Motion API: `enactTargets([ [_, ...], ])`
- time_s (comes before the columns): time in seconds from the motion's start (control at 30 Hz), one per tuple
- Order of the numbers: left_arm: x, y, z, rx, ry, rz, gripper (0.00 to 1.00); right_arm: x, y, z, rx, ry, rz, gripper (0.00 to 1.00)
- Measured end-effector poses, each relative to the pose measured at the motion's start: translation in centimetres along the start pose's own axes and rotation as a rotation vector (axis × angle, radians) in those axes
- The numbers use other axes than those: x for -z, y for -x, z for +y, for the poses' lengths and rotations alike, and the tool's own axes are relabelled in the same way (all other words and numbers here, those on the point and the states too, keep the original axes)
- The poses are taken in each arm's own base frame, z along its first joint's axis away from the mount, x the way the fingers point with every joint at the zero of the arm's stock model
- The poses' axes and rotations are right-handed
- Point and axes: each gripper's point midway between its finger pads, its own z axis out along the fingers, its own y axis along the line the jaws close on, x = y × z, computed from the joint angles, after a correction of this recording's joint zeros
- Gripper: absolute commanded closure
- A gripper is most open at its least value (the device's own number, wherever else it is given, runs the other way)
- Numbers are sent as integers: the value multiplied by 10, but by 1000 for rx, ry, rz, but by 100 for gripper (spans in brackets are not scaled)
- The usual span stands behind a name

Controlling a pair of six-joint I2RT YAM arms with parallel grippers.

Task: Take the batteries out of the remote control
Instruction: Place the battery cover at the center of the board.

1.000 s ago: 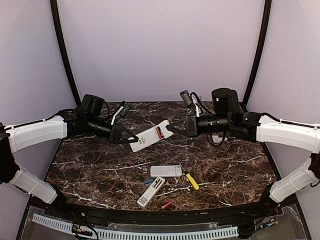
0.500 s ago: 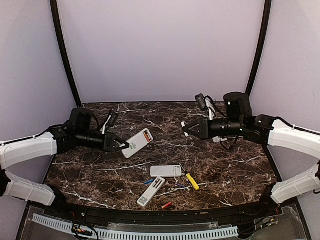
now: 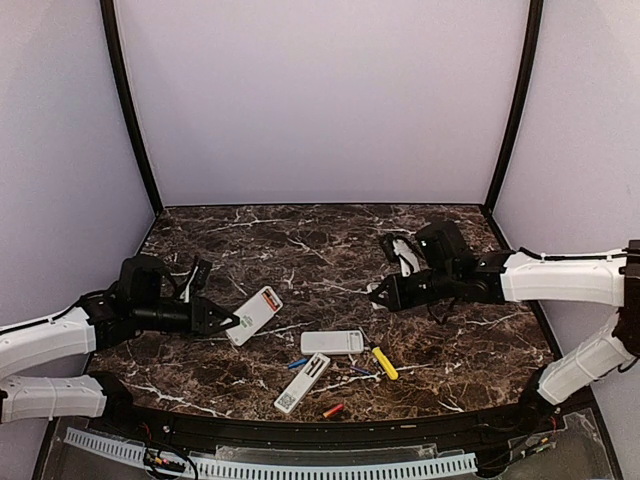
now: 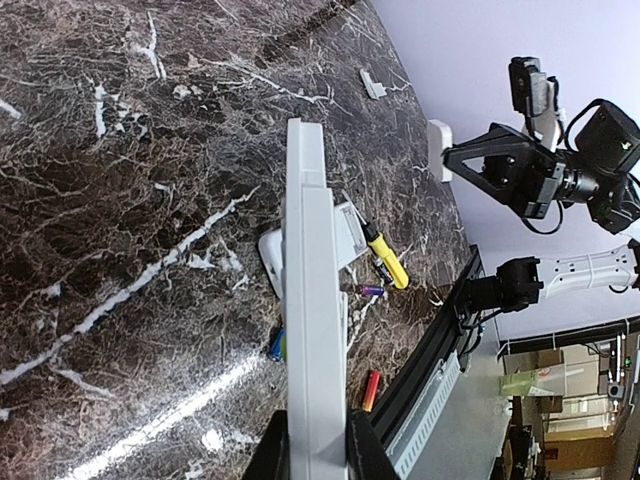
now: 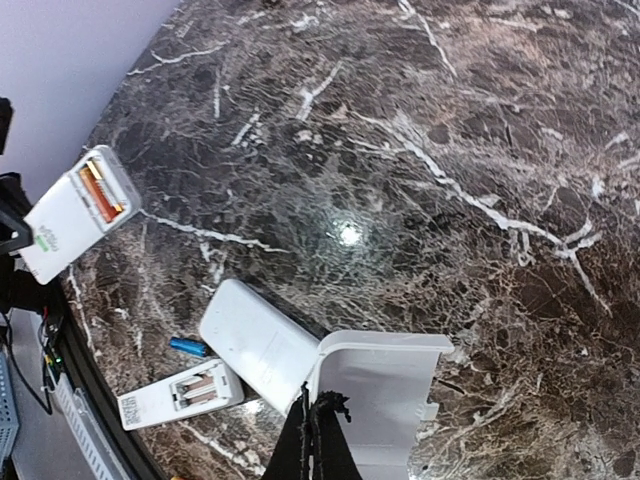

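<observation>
Well left of the screwdriver (image 3: 384,363) my left end effector (image 3: 222,321) clamps a remote (image 3: 252,315) with red-orange batteries (image 3: 268,298) not yet out — my right end effector (image 3: 380,293) pinches a white cover (image 5: 385,385) — and a loose red battery (image 3: 333,410) near the screwdriver looks already unloaded.

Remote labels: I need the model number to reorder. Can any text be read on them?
On the held remote, a green-marked sticker: too blurred to read.
On the open remote on the table, a code-like sticker: too small to read.
No other text shows.
</observation>
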Motion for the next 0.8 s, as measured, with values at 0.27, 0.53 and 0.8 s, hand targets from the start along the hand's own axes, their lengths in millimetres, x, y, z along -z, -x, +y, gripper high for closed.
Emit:
enactTargets([
  [0.27,1,-11,9,39,15,12,100,-41,-28,-39,-38,-137,108,100],
  [0.53,0,-16,14,51,25,25,100,-55,-27,-51,-57,-190,121,100],
  [0.8,0,-18,15,56,26,28,100,-63,-30,-55,-70,-203,139,85],
])
